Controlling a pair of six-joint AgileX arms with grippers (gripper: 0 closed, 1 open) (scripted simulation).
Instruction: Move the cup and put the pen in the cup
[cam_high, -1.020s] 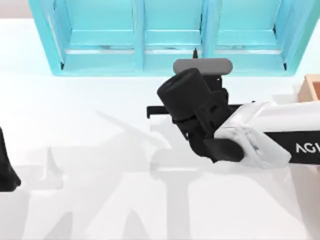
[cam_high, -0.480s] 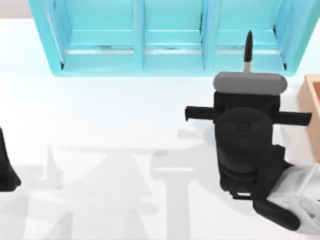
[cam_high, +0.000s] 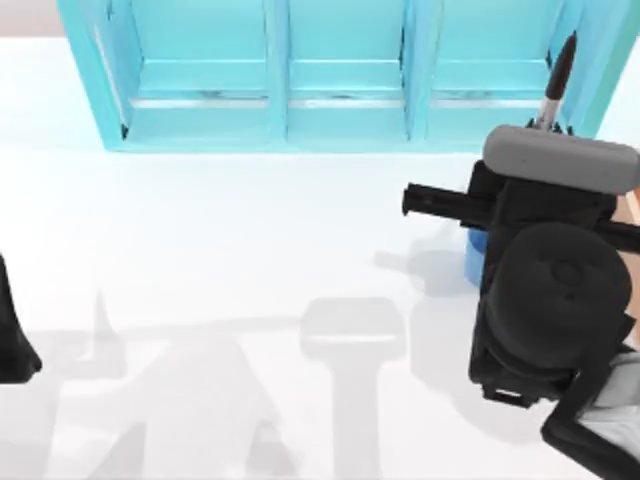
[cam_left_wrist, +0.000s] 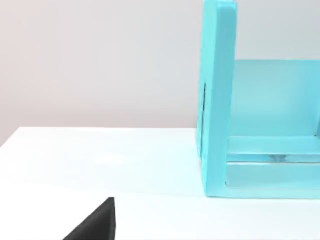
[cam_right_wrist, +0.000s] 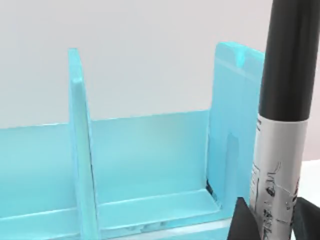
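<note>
Pinched in the right claw (cam_right_wrist: 270, 220), one pen (cam_right_wrist: 280, 125) is being held upright at the counter's (cam_high: 200, 250) right side, above one blue cup (cam_high: 474, 255) peeking out beneath the arm. If it is being let go off-centre, the cup could be knocked over. Left claw (cam_high: 12, 340) is being kept parked at the left edge; its state cannot be told.

Right arm reaches in from lower right corner of top view, wrist bulky and black, grey camera bar across its far side. Right gripper (cam_right_wrist: 267, 220) sits beyond that bar, at right side of worktop; dark fingers (cam_right_wrist: 242, 222) closed on pen (cam_right_wrist: 280, 125), which stands upright between them, cap end up. Left arm parked at left edge of top view, left gripper (cam_high: 12, 340) low there, black.
</note>
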